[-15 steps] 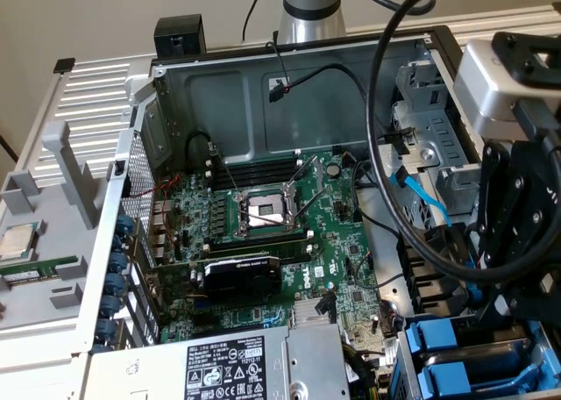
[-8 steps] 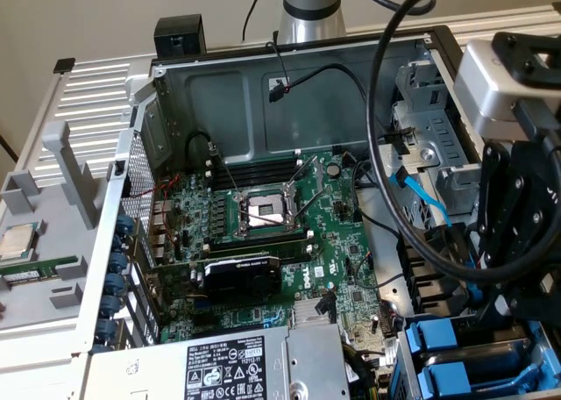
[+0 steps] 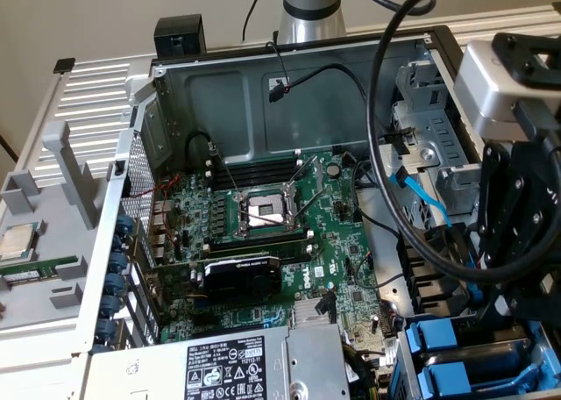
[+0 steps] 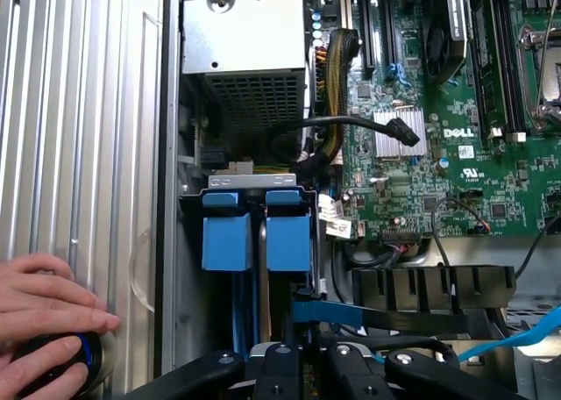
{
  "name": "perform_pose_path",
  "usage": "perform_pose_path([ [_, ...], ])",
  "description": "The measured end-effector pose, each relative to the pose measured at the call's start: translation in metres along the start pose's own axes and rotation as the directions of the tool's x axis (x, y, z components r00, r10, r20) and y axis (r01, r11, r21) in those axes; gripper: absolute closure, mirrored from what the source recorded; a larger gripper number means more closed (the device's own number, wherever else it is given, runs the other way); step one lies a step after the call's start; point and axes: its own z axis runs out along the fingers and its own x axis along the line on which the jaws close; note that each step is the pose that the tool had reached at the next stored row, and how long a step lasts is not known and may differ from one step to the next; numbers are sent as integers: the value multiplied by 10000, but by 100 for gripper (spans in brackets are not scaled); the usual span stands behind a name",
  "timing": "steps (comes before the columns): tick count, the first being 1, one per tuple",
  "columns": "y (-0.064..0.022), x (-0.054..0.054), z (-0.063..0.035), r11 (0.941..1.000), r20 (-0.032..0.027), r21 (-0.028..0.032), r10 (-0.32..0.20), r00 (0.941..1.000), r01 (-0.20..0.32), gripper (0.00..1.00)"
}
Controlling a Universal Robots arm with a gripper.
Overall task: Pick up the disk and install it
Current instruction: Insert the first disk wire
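Install step: tool [image 4: 302, 365] w/ jaws nearly shut over drive bay [image 4: 256, 233], blue carriers already seated; can't tell if disk is held. Next needs a straight push.

we are looking at a robotics lab or computer-assembly test bench. an opened grey metal desktop computer case [image 3: 289, 93] lies on a ribbed aluminium worktop [image 3: 88, 93], baring its green motherboard [image 3: 289, 233]. a silver robot arm column [image 3: 308, 10] rises behind it, cables draped over the case. a person's hand [image 4: 44, 317] rests on the worktop.
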Motion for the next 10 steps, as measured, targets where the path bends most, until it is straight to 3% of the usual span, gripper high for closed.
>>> perform_pose_path([
  [10,-2,0,14,10000,-1,0,0,10000,0,83],
])
